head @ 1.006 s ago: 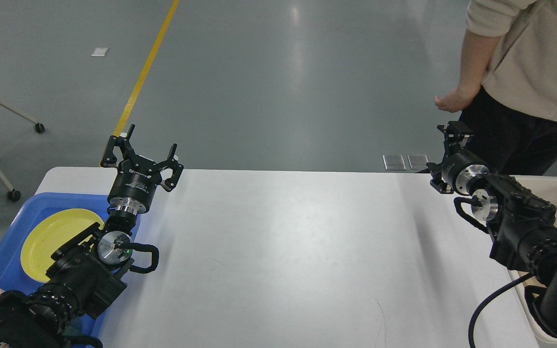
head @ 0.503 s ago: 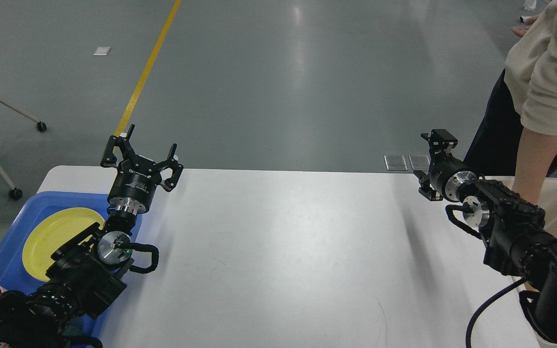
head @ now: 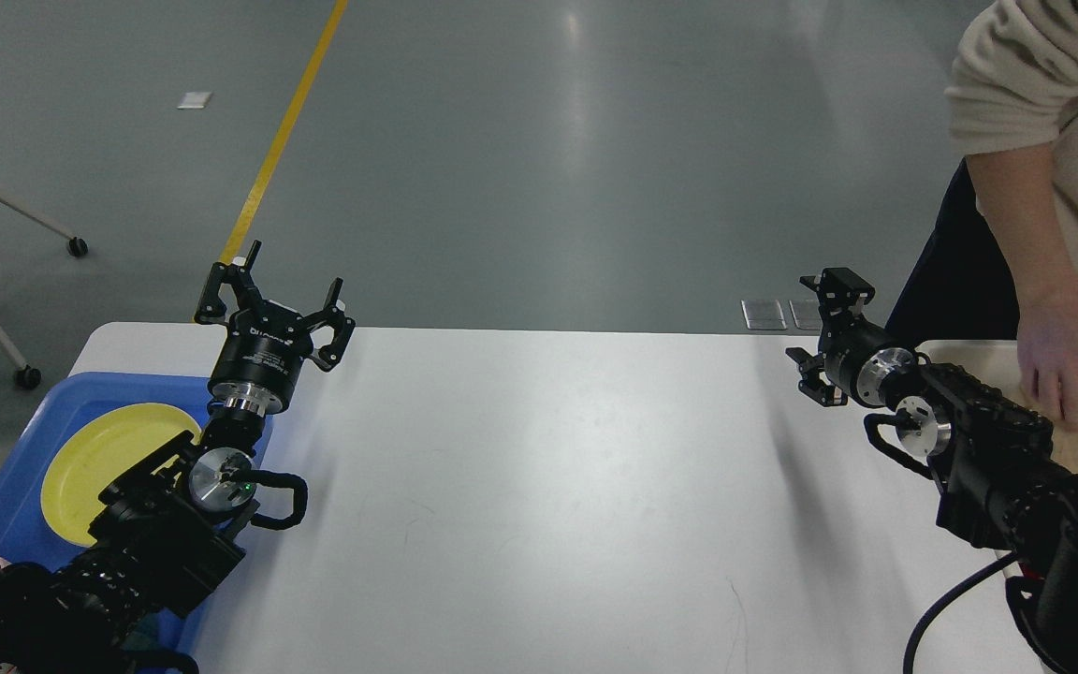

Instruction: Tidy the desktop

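Head view shows the large smooth white rectangular table (head: 539,487) filling the lower frame with no loose item visible on its bare top, so I judge the step in hand is best done by holding both arms clear while the person's hand (head: 1058,360) reaches into the cream plastic bin (head: 937,350) at the right edge. At the left, the blue plastic tray (head: 10,496) holds a round yellow plate (head: 94,459); the bin's contents cannot be made out. The left pincer (head: 275,301) stands wide open and empty above the table's far left corner, while the right pincer (head: 818,337), just beside the bin, is also wide open and empty.
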{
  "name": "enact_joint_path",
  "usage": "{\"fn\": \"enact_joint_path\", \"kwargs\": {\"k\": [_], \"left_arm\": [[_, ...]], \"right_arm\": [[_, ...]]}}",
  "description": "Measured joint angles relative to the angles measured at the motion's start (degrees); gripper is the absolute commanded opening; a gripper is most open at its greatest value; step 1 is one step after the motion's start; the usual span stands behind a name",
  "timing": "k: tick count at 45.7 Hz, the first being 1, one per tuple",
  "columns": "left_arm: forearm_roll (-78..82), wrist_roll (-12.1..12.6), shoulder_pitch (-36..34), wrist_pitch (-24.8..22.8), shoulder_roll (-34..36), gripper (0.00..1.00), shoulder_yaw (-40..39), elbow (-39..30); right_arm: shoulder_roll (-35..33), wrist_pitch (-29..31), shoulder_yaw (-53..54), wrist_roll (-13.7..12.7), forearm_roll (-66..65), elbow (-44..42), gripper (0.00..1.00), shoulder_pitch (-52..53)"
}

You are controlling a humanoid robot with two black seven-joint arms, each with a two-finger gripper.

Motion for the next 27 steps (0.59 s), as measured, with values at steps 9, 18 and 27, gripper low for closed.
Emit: {"fn": "enact_joint_path", "kwargs": {"k": [9, 18, 27], "left_arm": [[0.00, 0.00, 0.00, 0.00, 0.00, 0.97, 0.00, 0.00], [0.00, 0.00, 0.00, 0.00, 0.00, 0.97, 0.00, 0.00], [0.00, 0.00, 0.00, 0.00, 0.00, 0.97, 0.00, 0.00]], "right_arm": [[0.12, -0.01, -0.11, 0.02, -0.02, 0.04, 1.00, -0.08], [0.26, -0.08, -0.92, 0.02, -0.29, 0.00, 1.00, -0.08], [0.39, -0.08, -2.42, 0.02, -0.42, -0.05, 1.00, 0.00]]}}
